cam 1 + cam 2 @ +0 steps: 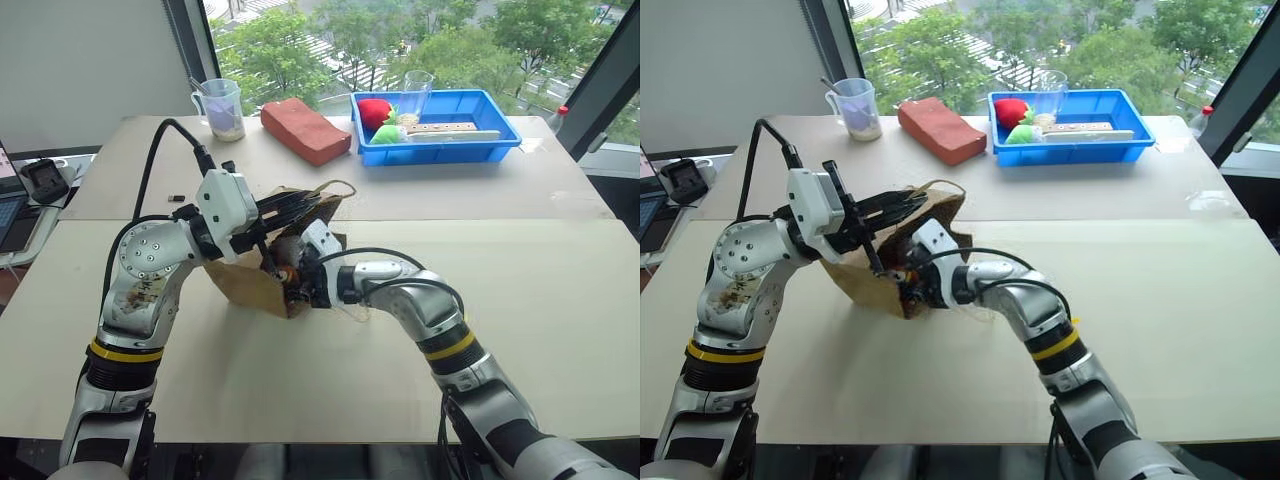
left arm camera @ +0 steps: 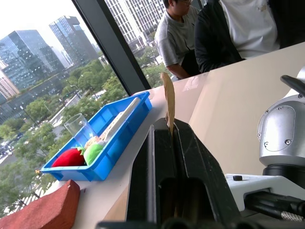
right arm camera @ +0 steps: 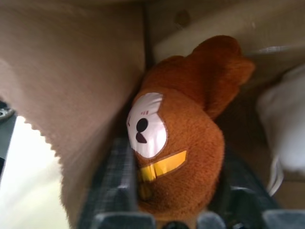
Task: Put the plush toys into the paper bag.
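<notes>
Inside the paper bag (image 1: 262, 281), orange-brown plush toy (image 3: 178, 143) sits between right gripper (image 3: 176, 210) fingers; grip uncertain. Left gripper (image 2: 170, 143) pinches bag edge.

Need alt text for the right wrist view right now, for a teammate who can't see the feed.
An orange-brown plush toy with a white face sits between the right gripper's two dark fingers, inside the brown paper bag. The bag's paper wall rises close beside the toy, and part of a fluffy white plush toy lies on the toy's other side.
</notes>
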Motion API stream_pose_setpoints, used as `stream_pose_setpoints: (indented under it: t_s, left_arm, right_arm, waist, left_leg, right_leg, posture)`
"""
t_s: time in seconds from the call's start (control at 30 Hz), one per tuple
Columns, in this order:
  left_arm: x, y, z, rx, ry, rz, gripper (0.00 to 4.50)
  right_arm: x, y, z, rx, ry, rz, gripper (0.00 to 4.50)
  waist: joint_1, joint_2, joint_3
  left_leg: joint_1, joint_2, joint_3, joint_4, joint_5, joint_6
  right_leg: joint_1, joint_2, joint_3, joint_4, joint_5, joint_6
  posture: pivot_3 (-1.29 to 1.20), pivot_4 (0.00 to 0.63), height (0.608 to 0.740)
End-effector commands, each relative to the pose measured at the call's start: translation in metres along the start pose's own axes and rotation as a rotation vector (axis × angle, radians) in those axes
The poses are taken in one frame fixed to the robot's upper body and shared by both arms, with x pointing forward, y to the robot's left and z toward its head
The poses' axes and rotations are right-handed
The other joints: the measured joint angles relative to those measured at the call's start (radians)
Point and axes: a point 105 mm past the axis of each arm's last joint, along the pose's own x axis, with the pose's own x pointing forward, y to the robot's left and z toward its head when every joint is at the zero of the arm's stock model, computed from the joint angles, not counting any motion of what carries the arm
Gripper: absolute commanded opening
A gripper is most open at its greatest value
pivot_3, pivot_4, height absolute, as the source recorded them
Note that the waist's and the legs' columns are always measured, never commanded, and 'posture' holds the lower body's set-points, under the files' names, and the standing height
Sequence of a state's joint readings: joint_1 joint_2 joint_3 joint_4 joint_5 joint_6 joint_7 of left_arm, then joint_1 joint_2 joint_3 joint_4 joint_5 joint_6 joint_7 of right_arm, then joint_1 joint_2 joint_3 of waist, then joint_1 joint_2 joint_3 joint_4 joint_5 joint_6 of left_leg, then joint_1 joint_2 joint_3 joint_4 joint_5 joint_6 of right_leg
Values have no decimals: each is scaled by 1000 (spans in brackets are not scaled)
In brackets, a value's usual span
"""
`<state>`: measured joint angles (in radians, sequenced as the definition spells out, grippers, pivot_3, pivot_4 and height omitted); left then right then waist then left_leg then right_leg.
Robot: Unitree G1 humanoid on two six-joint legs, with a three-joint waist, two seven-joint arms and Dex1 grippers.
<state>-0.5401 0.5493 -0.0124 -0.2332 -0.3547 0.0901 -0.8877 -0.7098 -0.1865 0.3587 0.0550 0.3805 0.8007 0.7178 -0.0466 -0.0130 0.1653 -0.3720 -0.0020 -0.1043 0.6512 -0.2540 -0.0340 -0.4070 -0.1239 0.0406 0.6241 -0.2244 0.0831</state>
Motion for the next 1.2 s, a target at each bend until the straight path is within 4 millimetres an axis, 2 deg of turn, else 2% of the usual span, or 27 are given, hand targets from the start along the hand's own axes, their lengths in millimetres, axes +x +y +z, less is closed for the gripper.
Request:
stream_pose_setpoints:
  t_s: [0.03, 0.13, 0.27, 0.33, 0.4, 0.53, 0.63, 0.77, 0.93, 1.07, 1.1, 1.2]
  left_arm:
    - [-1, 4, 12, 48, -29, 7, 0]
    - [-1, 3, 12, 46, -29, 8, 0]
    - [-1, 3, 11, 44, -27, 12, 0]
    - [-2, 4, 10, 45, -24, 14, 0]
    - [-3, 4, 10, 45, -22, 16, 0]
    - [-2, 5, 9, 44, -23, 15, 0]
    - [3, 4, 9, 40, -31, 10, 0]
    - [4, 5, 8, 40, -33, 9, 0]
    - [3, 4, 8, 40, -30, 7, 0]
    - [2, 4, 7, 40, -27, 12, 0]
    - [2, 4, 7, 41, -27, 14, 0]
    - [5, 9, 8, 28, -36, 35, 0]
  right_arm:
    - [-8, 1, 14, -77, -54, 8, 3547]
    - [-19, -3, 17, -98, -68, -13, 4488]
    - [-50, -4, 24, -134, -92, -37, 4488]
    - [-79, -9, 19, -142, -65, -85, 4488]
    - [-93, -7, 12, -144, -34, -94, 4488]
    - [-95, 6, -15, -107, 50, -58, 4488]
    - [-83, -2, -50, -103, 128, -116, 4488]
    - [-78, -9, -62, -117, 153, -165, 4488]
    - [-83, -14, -58, -144, 129, -197, 3015]
    - [-93, -17, -42, -163, 73, -228, 1523]
    - [-96, -18, -37, -166, 56, -241, 1296]
    - [-103, -19, -22, -175, 7, -270, 249]
  waist:
    - [0, 0, 0]
    - [0, 0, 0]
    - [4, 0, 0]
    - [7, 0, 0]
    - [11, 0, 0]
    - [-1, 0, 0]
    - [-1, 0, 0]
    - [3, -1, 0]
    - [7, -1, 0]
    - [8, -1, 0]
    - [8, -1, 0]
    - [8, -1, 0]
  left_leg:
    - [0, 0, 0, 0, 0, 0]
    - [0, 0, 0, 0, 0, 0]
    - [0, 0, 0, 0, 0, 0]
    - [0, 0, 0, 0, 0, 0]
    - [-1, 0, 0, 0, 0, 0]
    - [0, 0, 0, 0, 0, 1]
    - [1, 0, 0, 0, 0, 1]
    - [1, 0, 1, 1, 0, 0]
    - [1, 0, 1, 1, 0, 0]
    - [0, 0, 0, 1, 0, 0]
    - [0, 0, 0, 1, 0, 0]
    - [0, 0, 0, 1, 0, 0]
  right_leg:
    - [0, 0, 0, 0, 0, 0]
    - [0, 0, 0, 0, 0, 0]
    - [0, 0, 0, 0, 0, 0]
    - [0, 0, 0, 0, 0, 0]
    - [1, 0, 0, -1, 0, 0]
    - [1, 0, 0, -2, 0, 0]
    - [1, 0, 0, -3, 0, 0]
    - [3, 0, 1, -8, 0, 0]
    - [3, 0, 0, -8, 0, 0]
    - [3, 0, 0, -9, 0, 0]
    - [3, 0, 0, -9, 0, 0]
    - [3, 0, 0, -9, 0, 0]
  posture:
    - [0, 150, 740]
    - [0, 150, 740]
    - [0, 150, 740]
    - [0, 150, 740]
    - [0, 150, 740]
    - [0, 150, 740]
    - [0, 150, 740]
    - [0, 150, 740]
    - [0, 150, 740]
    - [0, 150, 740]
    - [0, 150, 740]
    - [0, 150, 740]
